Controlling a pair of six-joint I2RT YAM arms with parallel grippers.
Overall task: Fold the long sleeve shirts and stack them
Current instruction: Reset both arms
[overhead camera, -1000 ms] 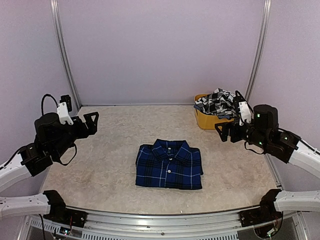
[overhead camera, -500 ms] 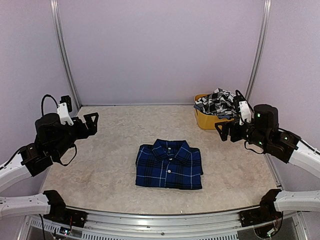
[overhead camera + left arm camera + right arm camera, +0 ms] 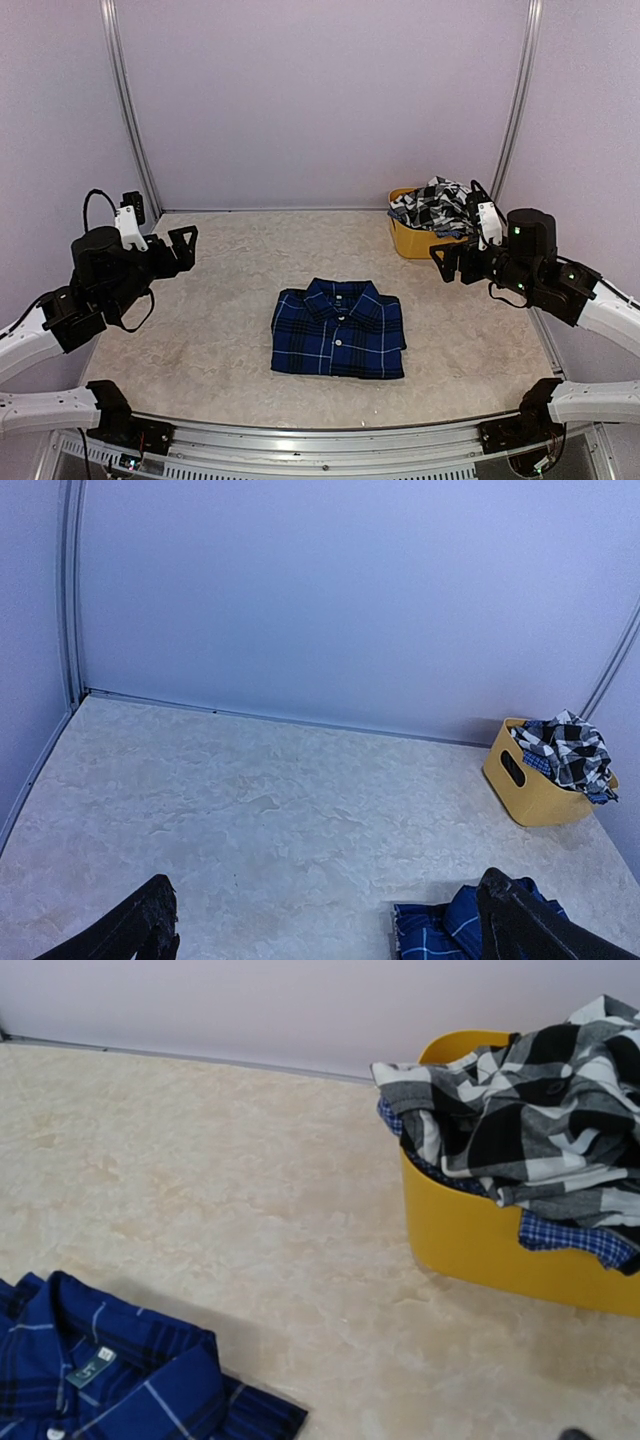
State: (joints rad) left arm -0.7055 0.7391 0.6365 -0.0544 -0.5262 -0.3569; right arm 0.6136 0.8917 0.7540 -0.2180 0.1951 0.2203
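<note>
Nothing has shifted since the earlier views: both arms keep the same raised poses and no cloth has stirred. We list one blue plaid shirt (image 3: 339, 329), folded to a neat rectangle with its collar uppermost, at the middle of the desk (image 3: 200, 330). We also list one black-and-white checked shirt (image 3: 432, 205), heaped unfolded in the yellow tub (image 3: 418, 244) at the far right corner and spilling over its rim, with a paler blue checked cloth (image 3: 565, 1238) beneath it. Left jaws stand wide open and empty above the desk's left side; right jaws are likewise open and empty, near the tub. Risks we note: a pull on the heap could drag or tip the tub, the lower cloth could snag and come out too, and a trailing sleeve could sweep the folded shirt undone.
</note>
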